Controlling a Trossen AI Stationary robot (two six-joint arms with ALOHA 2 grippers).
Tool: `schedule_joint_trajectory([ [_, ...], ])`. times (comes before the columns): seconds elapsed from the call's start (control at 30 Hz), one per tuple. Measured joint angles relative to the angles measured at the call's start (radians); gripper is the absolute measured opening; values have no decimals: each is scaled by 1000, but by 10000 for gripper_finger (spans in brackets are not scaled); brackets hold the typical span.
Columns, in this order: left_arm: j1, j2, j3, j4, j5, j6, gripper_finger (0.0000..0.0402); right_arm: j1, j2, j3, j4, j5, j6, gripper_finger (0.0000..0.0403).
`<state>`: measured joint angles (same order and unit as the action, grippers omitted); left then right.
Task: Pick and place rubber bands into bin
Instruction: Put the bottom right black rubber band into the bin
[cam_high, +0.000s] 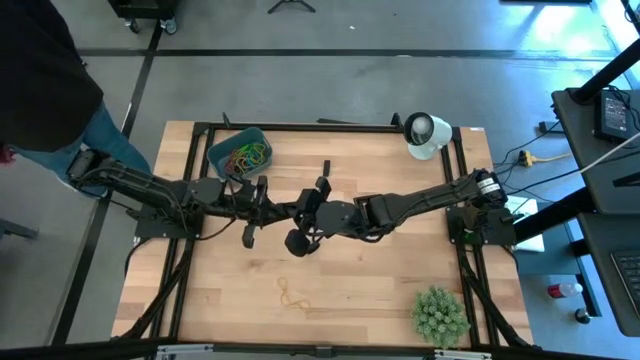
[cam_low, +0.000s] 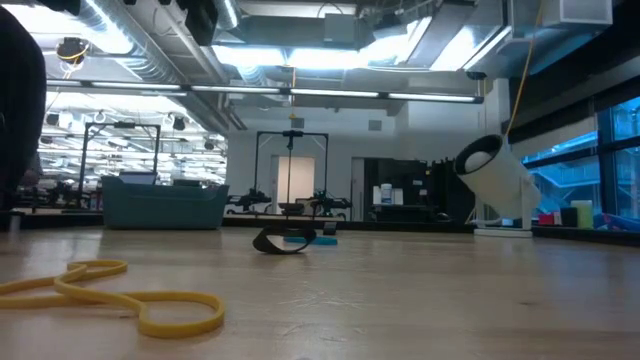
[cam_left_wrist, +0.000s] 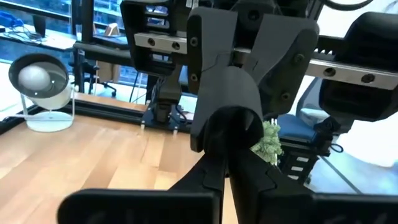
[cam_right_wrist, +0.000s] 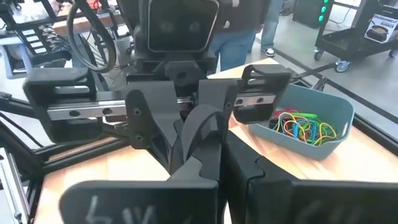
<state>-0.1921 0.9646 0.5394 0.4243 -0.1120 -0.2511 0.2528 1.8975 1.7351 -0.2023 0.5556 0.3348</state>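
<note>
The teal bin (cam_high: 222, 150) stands at the table's far left and holds several coloured rubber bands (cam_high: 247, 156). A yellow rubber band (cam_high: 293, 293) lies flat near the front edge. In the low view a dark rubber band (cam_low: 285, 241) lies on the table's middle. Above the middle my left gripper (cam_high: 276, 208) and my right gripper (cam_high: 297, 213) meet tip to tip, both level and both shut. A dark rubber band (cam_right_wrist: 200, 132) curves between their tips. My left gripper is shut on the dark band's end (cam_left_wrist: 230, 127) from the table's left, fingers level. The right gripper's fingers stand right behind it, so the part held does not show. My right gripper pinches the dark band (cam_right_wrist: 208, 149) at its fingertips. It comes from the table's right, slanting slightly down. The band rises as a curved strip toward the left gripper, clear of the table.
A white round lamp-like object (cam_high: 425, 135) stands at the far right corner, and a spiky green ball (cam_high: 440, 315) at the near right. A person (cam_high: 40, 80) stands beyond the far left corner. Black frame rails (cam_high: 300, 127) border the table.
</note>
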Motion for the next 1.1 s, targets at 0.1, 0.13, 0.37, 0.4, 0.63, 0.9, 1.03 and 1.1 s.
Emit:
schedule_joint_trajectory([
  [0.1, 0, 0, 0, -21, 0, 1, 5, 0, 3, -1, 1, -1, -1, 6],
  [0.13, 1, 0, 0, -27, -1, 1, 5, 0, 3, -1, 2, -1, -1, 6],
  [0.37, 47, -50, 2, -167, 0, -52, 5, -4, 3, -1, -31, 1, 40, 48],
  [0.4, 55, -64, 2, -185, 0, -59, 5, -8, 3, -1, -45, 0, 53, 58],
  [0.63, 159, -183, 2, -448, -46, -136, 4, -42, 3, -1, -226, 0, 193, 117],
  [0.9, 527, -249, 2, -850, -80, -177, 4, -54, 3, 0, -408, 0, 369, 129],
  [1.03, 761, -169, 2, -943, -32, -101, 4, -54, 3, 0, -417, 0, 368, 130],
  [1.1, 863, -103, 2, -937, 32, -60, 4, -54, 3, 0, -424, 0, 368, 129],
])
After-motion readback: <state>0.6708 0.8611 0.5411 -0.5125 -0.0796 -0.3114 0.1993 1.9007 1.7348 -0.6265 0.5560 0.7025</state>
